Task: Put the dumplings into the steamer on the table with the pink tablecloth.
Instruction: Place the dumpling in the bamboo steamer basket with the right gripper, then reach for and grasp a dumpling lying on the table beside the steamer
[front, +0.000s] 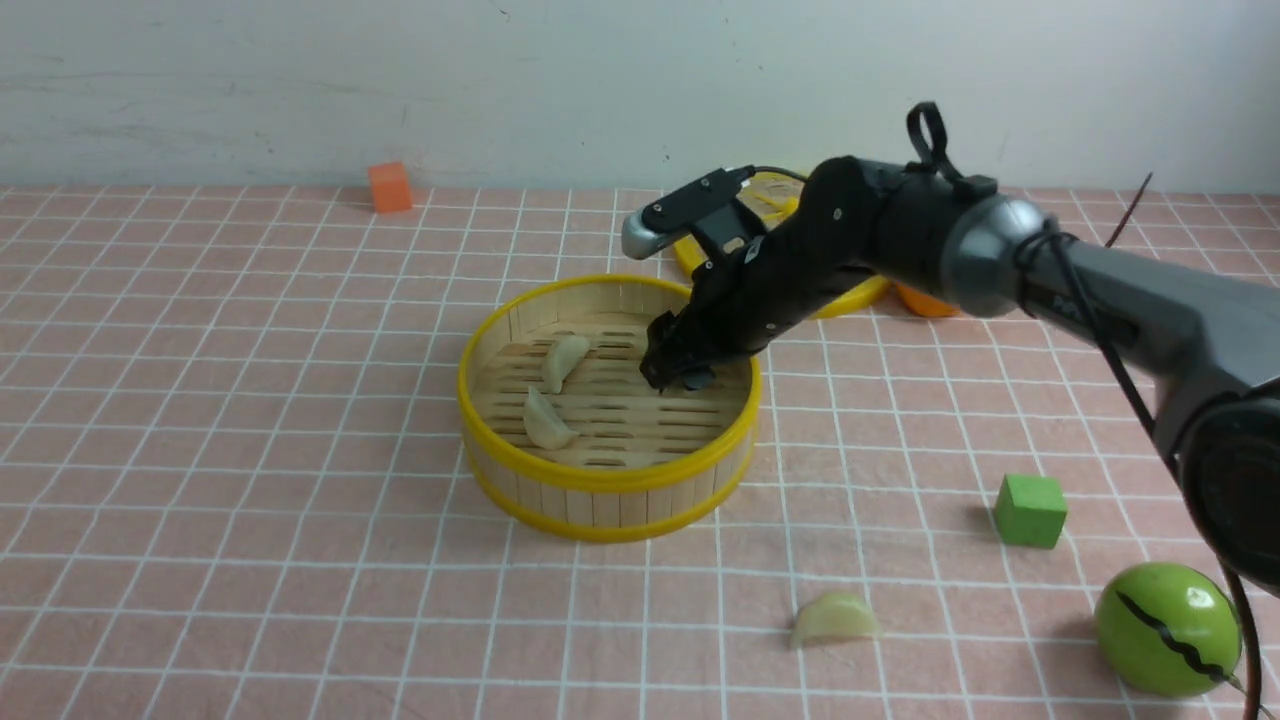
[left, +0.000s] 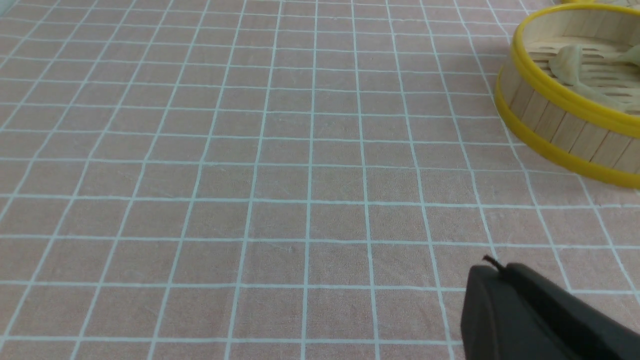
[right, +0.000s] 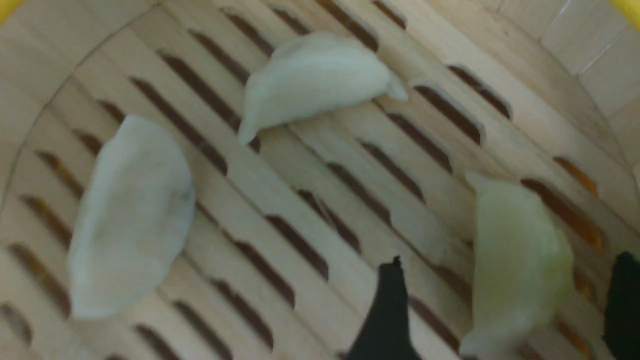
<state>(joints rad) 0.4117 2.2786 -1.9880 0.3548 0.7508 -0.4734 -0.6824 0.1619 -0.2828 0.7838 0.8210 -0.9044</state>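
right gripper (right: 510, 265) is down in the round yellow-rimmed bamboo steamer (front: 600, 478), fingers apart around a loose pale greenish dumpling (right: 520, 240); another cream dumpling (front: 835, 618) lies out on the pink gridded tablecloth (front: 250, 450); left gripper (left: 540, 320) fingers, can't tell

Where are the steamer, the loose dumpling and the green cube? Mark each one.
steamer (front: 605, 478), front view, near side of its yellow top rim.
loose dumpling (front: 836, 619), front view, middle of its body.
green cube (front: 1030, 510), front view, its front face.
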